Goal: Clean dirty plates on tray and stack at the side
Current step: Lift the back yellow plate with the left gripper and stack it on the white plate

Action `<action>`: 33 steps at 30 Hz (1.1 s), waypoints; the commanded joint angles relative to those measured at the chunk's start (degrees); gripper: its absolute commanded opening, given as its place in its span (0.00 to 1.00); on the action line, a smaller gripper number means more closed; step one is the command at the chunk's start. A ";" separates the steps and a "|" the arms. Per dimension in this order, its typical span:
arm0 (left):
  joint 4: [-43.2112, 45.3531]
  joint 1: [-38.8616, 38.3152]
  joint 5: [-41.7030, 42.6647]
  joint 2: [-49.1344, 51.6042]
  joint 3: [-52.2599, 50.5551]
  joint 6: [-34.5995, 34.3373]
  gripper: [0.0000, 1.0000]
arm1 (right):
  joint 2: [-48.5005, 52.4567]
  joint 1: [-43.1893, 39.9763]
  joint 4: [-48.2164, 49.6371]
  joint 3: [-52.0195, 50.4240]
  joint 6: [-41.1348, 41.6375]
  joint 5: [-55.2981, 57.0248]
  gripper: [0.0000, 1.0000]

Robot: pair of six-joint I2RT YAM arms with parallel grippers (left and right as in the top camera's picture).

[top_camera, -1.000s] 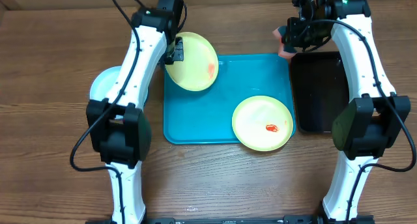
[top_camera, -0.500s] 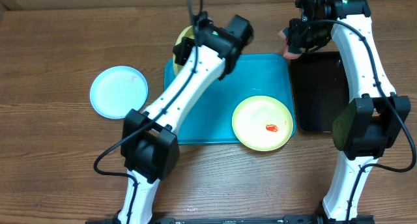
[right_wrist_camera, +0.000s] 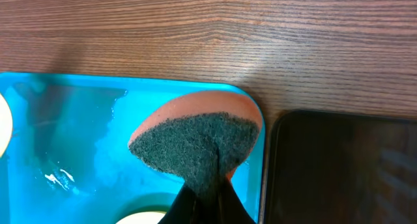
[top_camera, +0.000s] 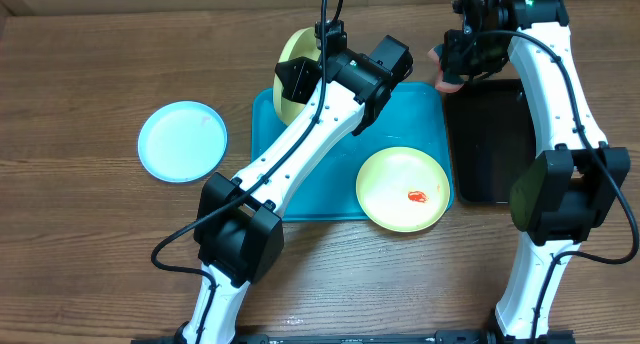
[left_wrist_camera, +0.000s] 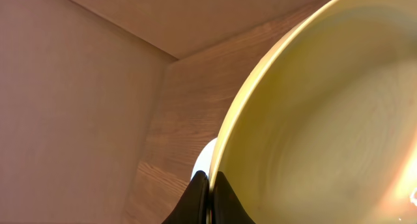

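Observation:
My left gripper (top_camera: 300, 87) is shut on the rim of a yellow-green plate (top_camera: 291, 52) and holds it nearly on edge above the back left of the turquoise tray (top_camera: 405, 114). In the left wrist view the fingers (left_wrist_camera: 208, 199) pinch the plate's rim (left_wrist_camera: 326, 120). A second yellow-green plate (top_camera: 395, 179) with a red smear (top_camera: 416, 196) lies on the tray's front right corner. The light-blue plate (top_camera: 182, 141) lies on the table to the left. My right gripper (top_camera: 449, 74) is shut on an orange and dark-green sponge (right_wrist_camera: 195, 139) above the tray's back right corner (right_wrist_camera: 65, 133).
A black tray (top_camera: 487, 134) lies right of the turquoise tray, also in the right wrist view (right_wrist_camera: 339, 165). My left arm stretches diagonally across the turquoise tray. A beige wall stands behind the wooden table (top_camera: 80, 64).
My left arm has swung right across the tray with the plate, tipping it more upright. The light-blue plate is now uncovered. The right arm has barely moved.

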 commanded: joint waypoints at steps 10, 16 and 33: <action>-1.09 9.55 23.50 -2.38 0.83 -1.84 0.04 | -2.25 -0.48 -0.02 0.13 0.24 0.37 0.04; -2.29 23.28 45.03 -3.63 0.83 -0.50 0.04 | -2.25 -0.48 0.42 0.13 0.24 0.37 0.04; -6.67 53.33 56.83 -3.65 0.31 3.37 0.04 | -2.25 -0.48 0.83 0.13 0.24 0.37 0.04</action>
